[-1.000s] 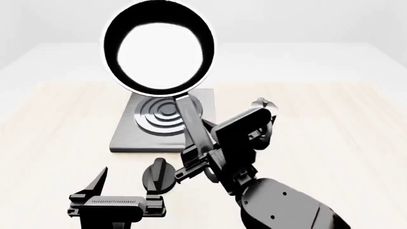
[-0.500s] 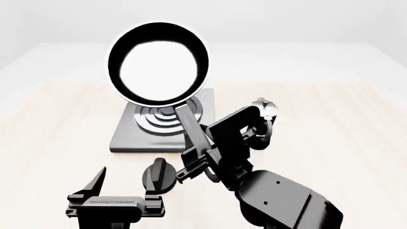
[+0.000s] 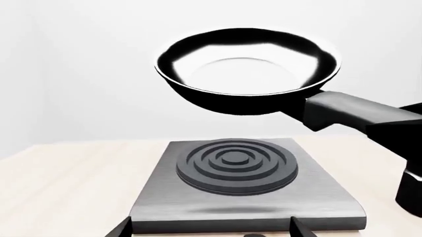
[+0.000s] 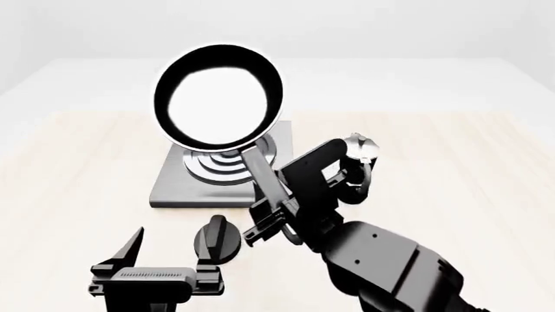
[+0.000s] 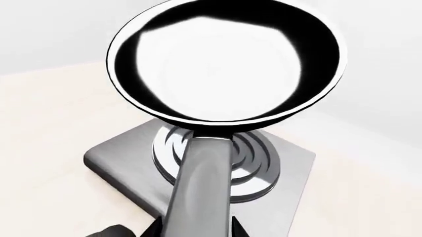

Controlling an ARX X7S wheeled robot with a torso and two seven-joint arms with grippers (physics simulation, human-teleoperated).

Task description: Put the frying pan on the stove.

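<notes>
From the left wrist view, the frying pan (image 3: 247,74) hangs in the air, well clear of the stove (image 3: 244,185) and roughly over its ring burner, with the handle running off toward the right arm; a faint shadow lies on the plate near its front edge. In the head view, the right end effector (image 4: 273,218) is clamped on the pan's handle partway along it, holding the pan out over the stove (image 4: 178,185) so that the bowl hides most of the burner rings. The left end effector (image 4: 169,250) sits low and near the robot with its fingers spread wide and nothing between them, just beside a small round black knob (image 4: 217,240) on the table (image 4: 78,169). The right wrist view looks along the handle to the pan (image 5: 224,61), with the stove (image 5: 115,165) beneath and the rings peeking out below the rim. By my judgement the lift and carry are done — what remains is to lower the pan squarely onto the burner and release the handle.
</notes>
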